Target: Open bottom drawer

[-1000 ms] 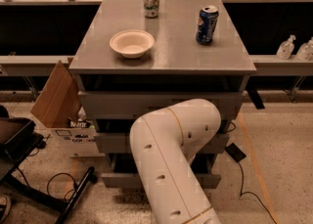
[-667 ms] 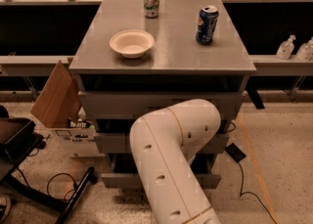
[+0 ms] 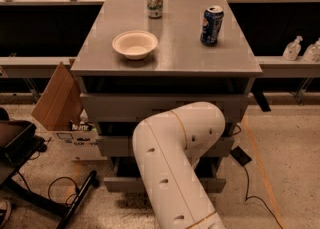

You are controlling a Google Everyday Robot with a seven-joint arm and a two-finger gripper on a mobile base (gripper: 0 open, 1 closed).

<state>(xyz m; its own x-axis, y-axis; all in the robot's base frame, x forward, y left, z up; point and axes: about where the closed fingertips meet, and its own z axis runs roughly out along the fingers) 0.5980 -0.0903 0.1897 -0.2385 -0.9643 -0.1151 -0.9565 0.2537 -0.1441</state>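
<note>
Gripper: hidden behind my white arm [image 3: 175, 163], somewhere low at the cabinet front; grip state can't tell.

Item: bottom drawer [image 3: 122, 184], lowest of 3 grey fronts, prob. right by gripper. Plain flat panel, no handle, narrow strip. Arm blocks the middle, only the ends show.

Risks, my read:
- No handle, so hold may slip off panel edge.
- Working blind, I could catch the middle drawer [image 3: 114, 146] just above instead.
- Hard tug may shake cabinet and tip the Pepsi can [image 3: 212, 25], far above gripper.

Lab or workshop: speckled floor [image 3: 287, 138], grey cabinet [image 3: 180, 48], cardboard box [image 3: 57, 98], pump bottles [image 3: 292, 49] on ledge [image 3: 280, 65]; gripper hidden behind arm [image 3: 175, 163].
</note>
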